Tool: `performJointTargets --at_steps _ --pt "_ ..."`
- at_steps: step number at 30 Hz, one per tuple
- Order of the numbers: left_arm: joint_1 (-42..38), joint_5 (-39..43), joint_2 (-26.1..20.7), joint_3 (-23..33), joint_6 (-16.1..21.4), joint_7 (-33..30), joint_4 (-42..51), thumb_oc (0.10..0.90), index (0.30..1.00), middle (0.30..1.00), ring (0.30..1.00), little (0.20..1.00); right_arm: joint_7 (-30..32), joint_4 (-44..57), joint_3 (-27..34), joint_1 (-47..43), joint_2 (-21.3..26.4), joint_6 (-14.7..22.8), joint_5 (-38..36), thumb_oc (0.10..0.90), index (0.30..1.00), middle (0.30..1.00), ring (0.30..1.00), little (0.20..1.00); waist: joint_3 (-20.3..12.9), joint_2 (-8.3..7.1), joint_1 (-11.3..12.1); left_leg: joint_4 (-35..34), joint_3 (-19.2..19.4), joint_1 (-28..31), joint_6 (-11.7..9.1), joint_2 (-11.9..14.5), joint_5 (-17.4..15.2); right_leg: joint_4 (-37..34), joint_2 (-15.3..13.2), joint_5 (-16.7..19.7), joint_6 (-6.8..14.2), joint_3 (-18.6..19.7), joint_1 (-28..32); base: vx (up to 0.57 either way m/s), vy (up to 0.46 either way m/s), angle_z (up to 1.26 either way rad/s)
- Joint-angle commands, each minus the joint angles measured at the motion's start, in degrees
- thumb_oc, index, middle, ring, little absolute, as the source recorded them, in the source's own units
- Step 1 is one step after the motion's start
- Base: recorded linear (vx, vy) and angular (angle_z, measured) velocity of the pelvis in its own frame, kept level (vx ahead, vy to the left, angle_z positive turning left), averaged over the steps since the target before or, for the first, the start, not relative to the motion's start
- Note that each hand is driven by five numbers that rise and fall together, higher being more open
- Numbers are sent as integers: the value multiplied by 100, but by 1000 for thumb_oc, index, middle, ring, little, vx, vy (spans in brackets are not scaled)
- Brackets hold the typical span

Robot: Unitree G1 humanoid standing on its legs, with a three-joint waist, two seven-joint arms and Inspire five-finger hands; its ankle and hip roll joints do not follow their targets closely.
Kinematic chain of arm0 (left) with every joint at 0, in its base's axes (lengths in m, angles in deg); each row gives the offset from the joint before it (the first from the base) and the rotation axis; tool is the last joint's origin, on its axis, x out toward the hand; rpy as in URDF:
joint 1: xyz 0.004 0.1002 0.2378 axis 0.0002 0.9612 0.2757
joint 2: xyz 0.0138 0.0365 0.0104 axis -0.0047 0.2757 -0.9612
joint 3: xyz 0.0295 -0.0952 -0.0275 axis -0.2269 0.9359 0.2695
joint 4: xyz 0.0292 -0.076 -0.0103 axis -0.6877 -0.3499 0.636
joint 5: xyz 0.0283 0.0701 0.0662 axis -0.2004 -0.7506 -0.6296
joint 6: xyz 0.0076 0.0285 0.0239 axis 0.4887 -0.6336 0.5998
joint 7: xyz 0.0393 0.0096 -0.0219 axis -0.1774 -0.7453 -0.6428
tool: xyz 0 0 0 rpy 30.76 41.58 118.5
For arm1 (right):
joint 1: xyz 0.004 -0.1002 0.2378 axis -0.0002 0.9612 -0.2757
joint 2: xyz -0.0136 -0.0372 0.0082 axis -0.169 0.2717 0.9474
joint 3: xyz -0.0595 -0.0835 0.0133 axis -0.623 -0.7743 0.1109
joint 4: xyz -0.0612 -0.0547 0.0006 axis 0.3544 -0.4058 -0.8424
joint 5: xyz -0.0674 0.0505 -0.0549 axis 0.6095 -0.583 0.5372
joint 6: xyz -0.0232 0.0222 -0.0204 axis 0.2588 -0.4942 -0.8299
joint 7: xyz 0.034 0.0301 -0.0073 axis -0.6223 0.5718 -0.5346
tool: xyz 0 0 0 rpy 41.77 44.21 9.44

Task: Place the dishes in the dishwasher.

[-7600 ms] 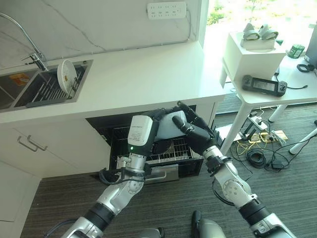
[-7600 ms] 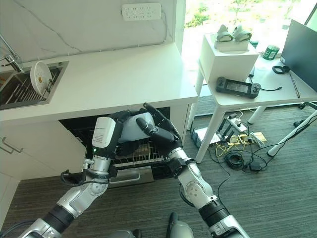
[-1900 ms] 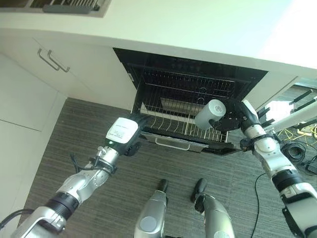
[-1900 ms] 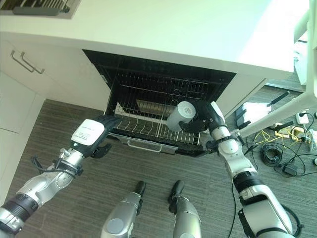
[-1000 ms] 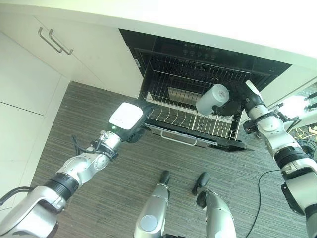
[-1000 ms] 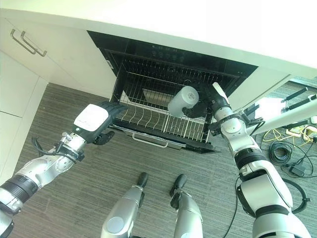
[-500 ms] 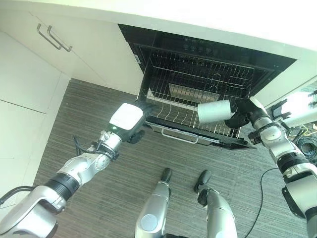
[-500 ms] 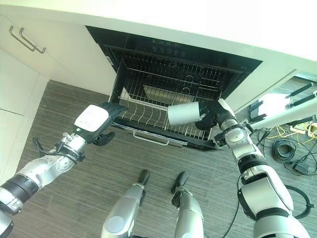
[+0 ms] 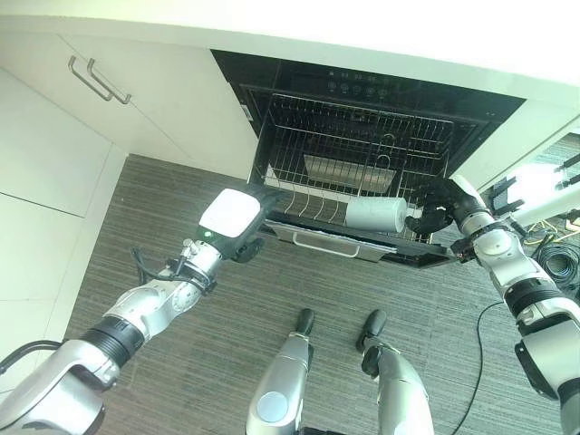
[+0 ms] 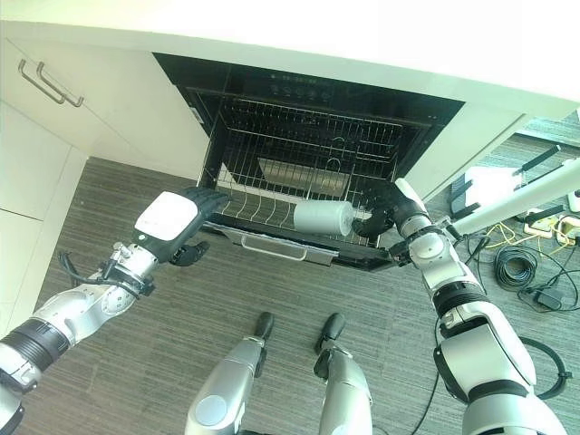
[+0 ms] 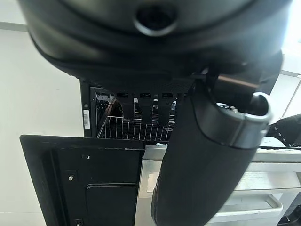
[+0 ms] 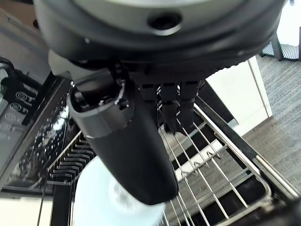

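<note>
We note the dishwasher [image 9: 362,172] open under the bench [image 9: 272,23], its lower wire rack [image 9: 313,207] pulled out over the dropped door [image 10: 272,246]. A white cup [image 9: 376,215] lies on its side in the rack, at the right end of the front row of tines.

The right hand [image 9: 435,204] is just beside the cup's right end. Its fingers [image 9: 426,192] are spread and loosely curved around empty space, and we see a small gap between them and the cup. In the right wrist view the cup [image 12: 113,202] shows as a pale round form past the thumb [image 12: 127,150], with the rack wires beside it; the fingers there are not closed on it.

The left hand [image 9: 237,219] is at the left front corner of the rack, near the door's edge. From the head views its fingers point toward the rack; they are open and grip nothing. White cabinet fronts [image 9: 63,118] with bar handles stand to the left, above a dark wood-grain floor [image 9: 181,362].
</note>
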Motion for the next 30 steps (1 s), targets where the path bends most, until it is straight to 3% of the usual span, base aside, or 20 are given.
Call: performJointTargets --at_steps 1,17,30 --pt "1 14 -194 628 -43 -291 463 800 900 900 900 900 596 669 391 -175 163 536 -709 800 900 900 900 900 -142 42 -82 -151 436 -97 338 28 -167 57 -242 -776 1014 526 557 14 56 -7" --pt "584 -141 123 922 -262 -374 616 800 900 900 900 900 1582 1499 1029 384 -83 1021 -567 800 900 900 900 900 -226 213 -288 -151 523 15 344 34 -223 57 -241 -834 961 648 591 13 49 -5" --pt "1598 -412 450 1498 -643 -397 1019 800 900 900 900 900 2023 3451 1639 1742 -564 1798 -1067 800 900 900 900 900 -587 254 -522 -151 692 277 353 140 -421 57 -258 -998 968 699 867 22 26 -5"
